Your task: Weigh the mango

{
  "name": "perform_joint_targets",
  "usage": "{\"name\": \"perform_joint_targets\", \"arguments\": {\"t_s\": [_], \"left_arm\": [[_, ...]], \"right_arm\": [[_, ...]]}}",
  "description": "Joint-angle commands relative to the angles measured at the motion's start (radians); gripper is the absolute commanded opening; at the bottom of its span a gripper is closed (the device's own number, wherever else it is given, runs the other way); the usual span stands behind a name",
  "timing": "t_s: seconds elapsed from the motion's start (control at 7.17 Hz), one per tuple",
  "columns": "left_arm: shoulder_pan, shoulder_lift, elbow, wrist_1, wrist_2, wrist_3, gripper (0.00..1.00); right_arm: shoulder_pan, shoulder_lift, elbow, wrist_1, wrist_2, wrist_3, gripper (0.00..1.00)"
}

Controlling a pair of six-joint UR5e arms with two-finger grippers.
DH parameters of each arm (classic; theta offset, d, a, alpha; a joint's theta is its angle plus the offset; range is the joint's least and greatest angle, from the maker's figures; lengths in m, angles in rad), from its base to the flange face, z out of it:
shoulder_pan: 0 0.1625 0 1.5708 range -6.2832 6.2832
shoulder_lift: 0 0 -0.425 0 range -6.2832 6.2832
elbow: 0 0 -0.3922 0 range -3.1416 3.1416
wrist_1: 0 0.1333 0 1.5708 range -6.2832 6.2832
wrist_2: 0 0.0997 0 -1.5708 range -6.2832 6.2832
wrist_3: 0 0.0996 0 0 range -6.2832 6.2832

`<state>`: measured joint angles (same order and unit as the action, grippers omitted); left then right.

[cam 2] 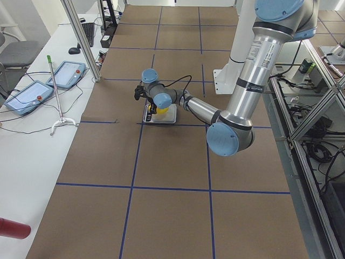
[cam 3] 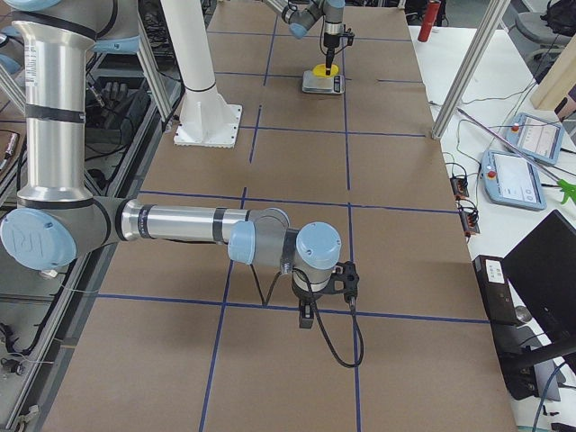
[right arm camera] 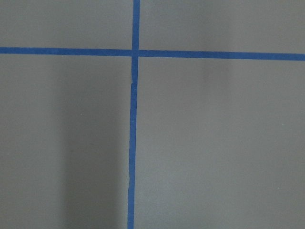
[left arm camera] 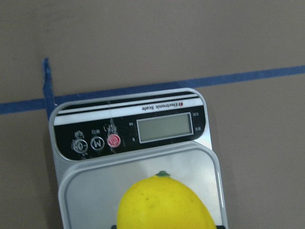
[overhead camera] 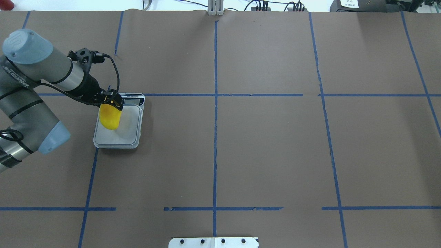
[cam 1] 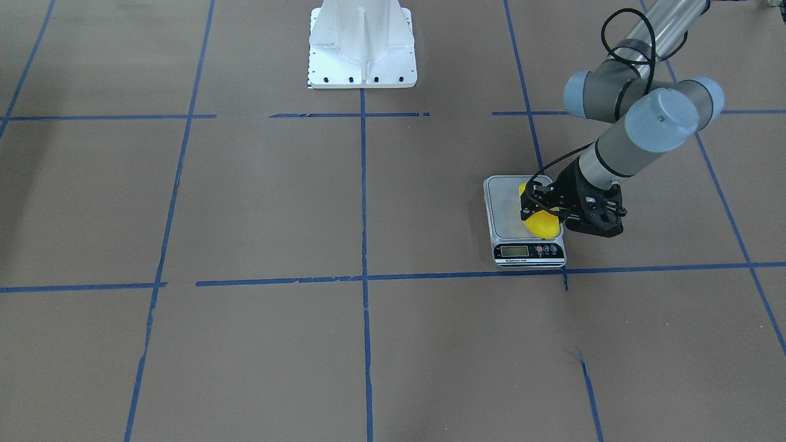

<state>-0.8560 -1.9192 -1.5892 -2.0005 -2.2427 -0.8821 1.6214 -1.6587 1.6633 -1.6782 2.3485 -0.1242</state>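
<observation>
The mango (cam 1: 544, 227) is glossy yellow and lies over the right part of the silver platform of a small digital scale (cam 1: 507, 212). My left gripper (cam 1: 540, 205) points almost straight down and is shut on the mango's middle. In the overhead view the mango (overhead camera: 109, 119) sticks out below the gripper (overhead camera: 112, 102) over the scale (overhead camera: 130, 129). The left wrist view shows the mango (left arm camera: 164, 206) at the bottom edge, over the platform (left arm camera: 90, 183) and below the blank display (left arm camera: 164, 128). I cannot tell if the mango rests on the platform. My right gripper (cam 3: 307, 310) points down at the table far from the scale; I cannot tell if it is open.
Brown paper with blue tape lines (overhead camera: 215, 103) covers the table. The white robot base (cam 1: 362, 46) stands at the middle of the robot's side. The right wrist view shows only paper and a tape cross (right arm camera: 135, 51).
</observation>
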Motion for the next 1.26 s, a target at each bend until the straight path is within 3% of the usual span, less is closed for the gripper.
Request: {"name": "perform_joint_targets", "arguments": {"t_s": [0.0, 0.14, 0.28, 0.42, 0.7, 1.12], "left_arm": [[0.014, -0.003, 0.011, 0.005, -0.005, -0.003, 0.21], [0.017, 0.006, 0.006, 0.005, -0.006, -0.003, 0.48], [0.017, 0.008, -0.001, 0.005, -0.006, -0.003, 0.99], [0.012, 0.009, -0.021, 0.008, -0.006, -0.003, 1.0], [-0.024, 0.037, -0.201, 0.175, -0.006, 0.012, 1.0], [-0.315, 0.245, -0.197, 0.21, -0.009, 0.438, 1.0]], "right_arm": [[0.0, -0.001, -0.001, 0.0, 0.0, 0.0, 1.0], [0.0, -0.001, -0.001, 0.0, 0.0, 0.0, 1.0], [0.0, -0.001, 0.001, 0.0, 0.0, 0.0, 1.0], [0.0, -0.001, 0.0, 0.0, 0.0, 0.0, 1.0], [0.0, -0.001, -0.001, 0.0, 0.0, 0.0, 1.0], [0.0, -0.001, -0.001, 0.0, 0.0, 0.0, 1.0]]}}
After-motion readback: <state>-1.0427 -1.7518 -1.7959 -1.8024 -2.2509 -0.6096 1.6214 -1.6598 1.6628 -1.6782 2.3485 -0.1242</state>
